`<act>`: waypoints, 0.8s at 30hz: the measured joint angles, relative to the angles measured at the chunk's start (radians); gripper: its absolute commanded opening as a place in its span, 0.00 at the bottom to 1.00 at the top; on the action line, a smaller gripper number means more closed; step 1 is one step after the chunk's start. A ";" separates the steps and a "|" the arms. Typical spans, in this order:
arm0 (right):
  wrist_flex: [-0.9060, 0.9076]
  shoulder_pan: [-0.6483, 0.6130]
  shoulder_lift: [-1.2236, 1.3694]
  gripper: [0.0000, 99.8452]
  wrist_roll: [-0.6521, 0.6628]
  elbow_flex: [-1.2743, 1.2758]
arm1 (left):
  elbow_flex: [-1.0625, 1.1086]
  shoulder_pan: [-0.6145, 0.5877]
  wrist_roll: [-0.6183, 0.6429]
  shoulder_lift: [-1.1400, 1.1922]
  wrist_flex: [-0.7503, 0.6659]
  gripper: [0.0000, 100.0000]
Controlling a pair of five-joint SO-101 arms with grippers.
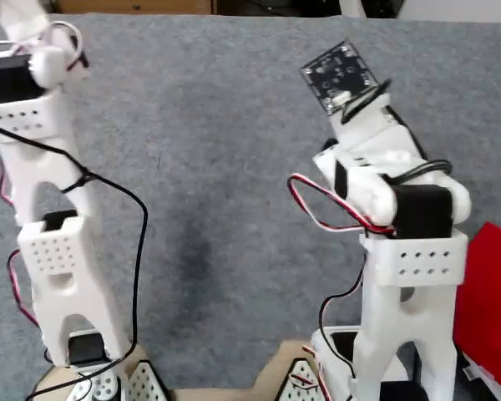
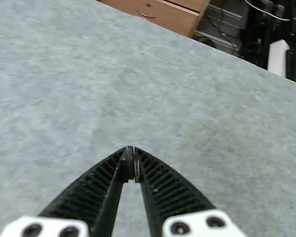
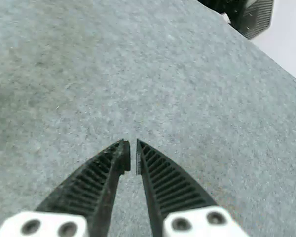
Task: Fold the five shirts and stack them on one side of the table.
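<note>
My left gripper [image 2: 129,158] hangs above bare grey felt [image 2: 89,84], its black ribbed fingers [image 2: 101,185] pressed tip to tip with nothing between them. Over another bare patch of the felt [image 3: 187,84] my right gripper [image 3: 132,150] is shut too, with just a hairline slit at the tips and nothing held. From above, the left arm [image 1: 54,242] stands at the left and the right arm [image 1: 401,225] at the right, both stretched out toward the far edge. A red piece, perhaps cloth [image 1: 488,301], lies at the right edge beside the right arm's base.
The grey felt table top [image 1: 217,167] stretches wide between and beyond the arms. A wooden drawer unit [image 2: 163,12] and dark equipment [image 2: 246,29] stand past the far edge. Loose cables [image 1: 108,188] hang from both arms.
</note>
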 measured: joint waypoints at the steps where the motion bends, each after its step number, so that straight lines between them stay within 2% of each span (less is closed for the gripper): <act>1: 0.000 -0.002 -0.002 0.04 0.000 0.000 | 0.052 -0.014 -0.003 -0.038 0.000 0.02; 5: -0.005 -0.003 -0.002 0.04 0.000 0.003 | 0.348 -0.028 -0.005 -0.226 0.000 0.02; 11: -0.005 -0.005 -0.002 0.04 -0.002 0.054 | 0.954 0.002 -0.005 -0.574 -0.006 0.02; 14: 0.012 -0.005 -0.005 0.04 -0.002 0.057 | 1.257 0.000 -0.006 -0.749 -0.095 0.02; 19: 0.043 -0.006 -0.078 0.04 -0.002 0.075 | 1.746 0.000 -0.032 -1.054 -0.325 0.02; 24: 0.043 -0.003 -0.183 0.04 -0.002 0.196 | 2.151 0.003 -0.049 -1.346 -0.511 0.02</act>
